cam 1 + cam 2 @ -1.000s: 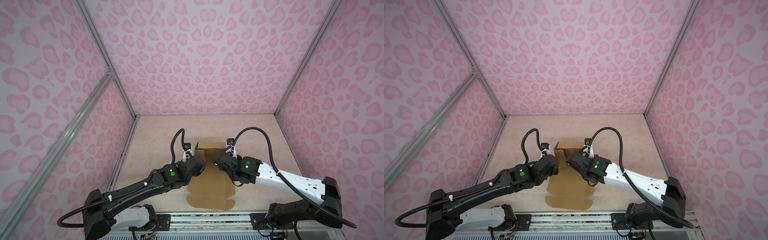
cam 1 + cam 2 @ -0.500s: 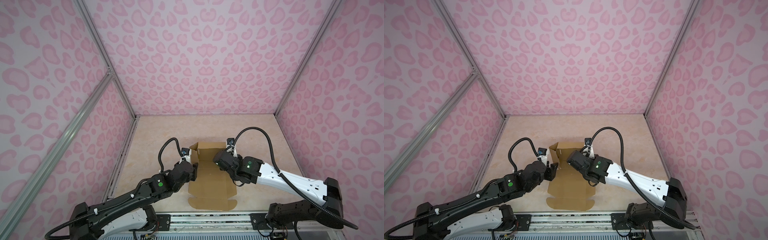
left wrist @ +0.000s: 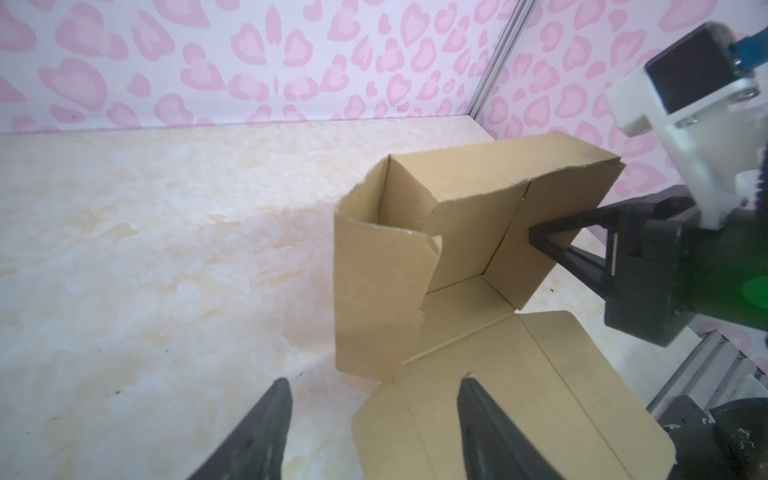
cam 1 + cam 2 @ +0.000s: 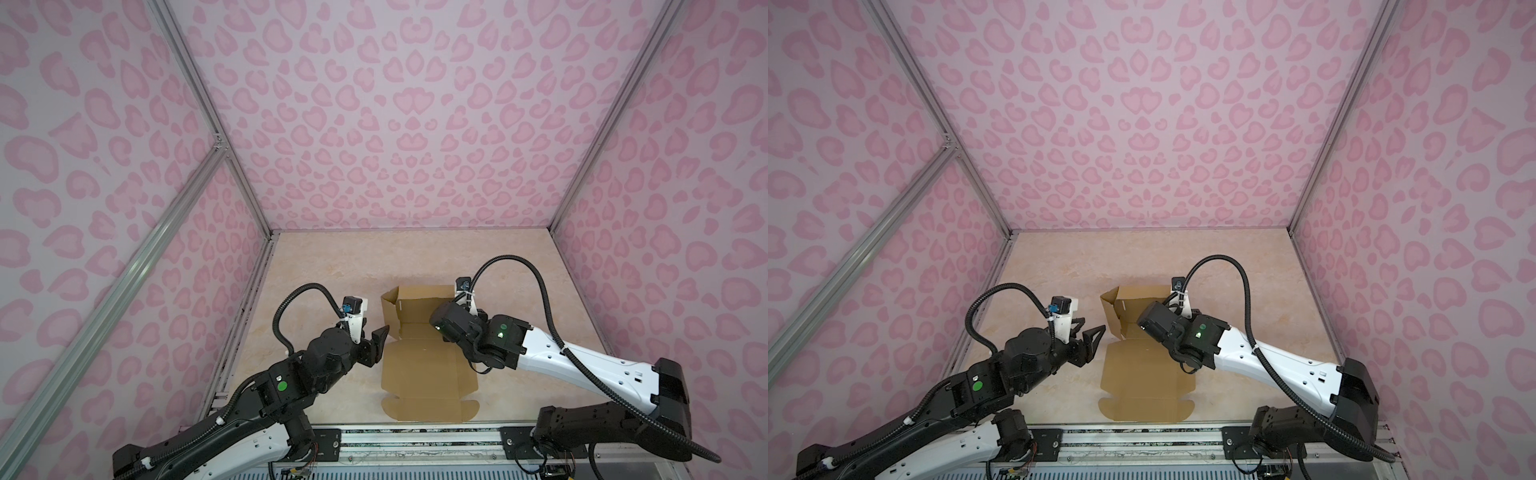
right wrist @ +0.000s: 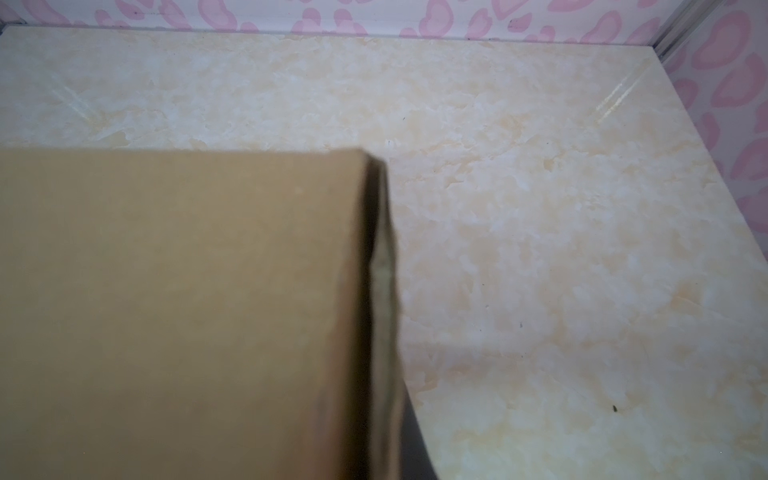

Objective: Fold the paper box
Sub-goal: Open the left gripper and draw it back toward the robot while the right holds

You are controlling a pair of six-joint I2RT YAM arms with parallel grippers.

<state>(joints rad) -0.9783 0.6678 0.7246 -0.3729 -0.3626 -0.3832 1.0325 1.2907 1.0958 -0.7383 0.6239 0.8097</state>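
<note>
Brown plain cardboard paper box (image 4: 424,357) sits in the middle of my cream marble-look tabletop (image 4: 332,266), between my two arms and close to the near edge. I would say it is about half done. At the far end three walls stand up and make an open tray: the back wall (image 3: 457,174), the left side wall (image 3: 374,282) and the right side wall (image 3: 582,195). The left side wall looks loose, and its end flap leans outward. The lid panel (image 4: 1144,374) lies flat on the tabletop at the near end. What is left, I think, is to lock the side walls, then swing the lid over and tuck it in.

The long side of the box runs straight away from me, toward the far pink wall (image 4: 395,124). The tray is at the far end and the lid points at me.

My left gripper (image 4: 1093,325) hangs just beside the left side wall, jaws spread apart with nothing in them. My right gripper (image 3: 540,235) has its jaws clenched on the right side wall. That wrist view is mostly filled with cardboard, so I only think the wall is pinched between them.
</note>
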